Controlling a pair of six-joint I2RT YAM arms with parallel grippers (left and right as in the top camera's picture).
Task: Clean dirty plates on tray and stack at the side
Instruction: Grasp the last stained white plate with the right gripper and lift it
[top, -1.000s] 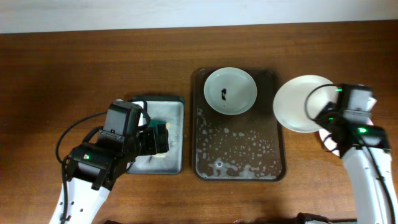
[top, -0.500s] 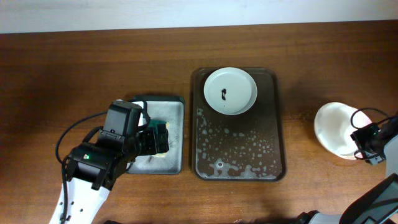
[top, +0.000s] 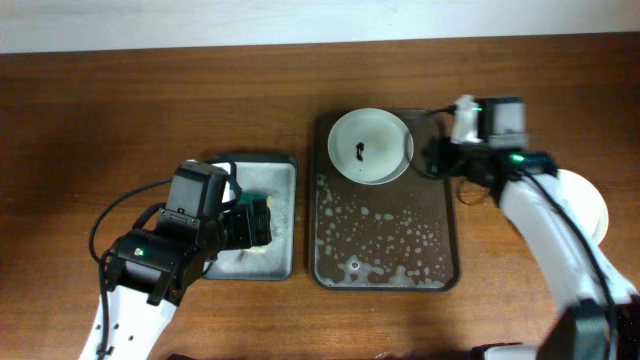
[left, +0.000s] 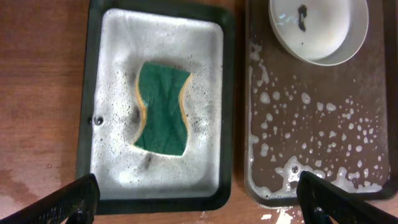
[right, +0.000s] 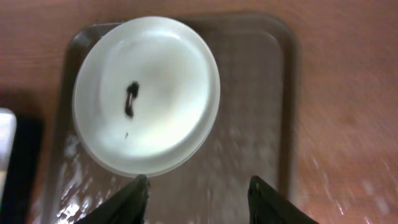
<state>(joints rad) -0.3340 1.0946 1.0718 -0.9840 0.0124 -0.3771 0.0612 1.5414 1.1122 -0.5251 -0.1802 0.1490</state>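
A dirty plate (top: 370, 146) sits at the far end of the sudsy tray (top: 447, 245); a white plate (top: 592, 205) lies on the surface (top: 150, 90) to its right. Right end effector (right: 198, 190) hovers beside the dirty plate — jaws half apart, empty. Left end effector (left: 198, 190) gapes wide over the sponge (left: 161, 109).

your left arm (top: 125, 310) has a white lower link, a black boxy wrist, a green light and a looping black cable (top: 106, 218). your right arm (top: 545, 225) is white too, with a grey-black wrist block, green lights and black fingers (right: 130, 200).
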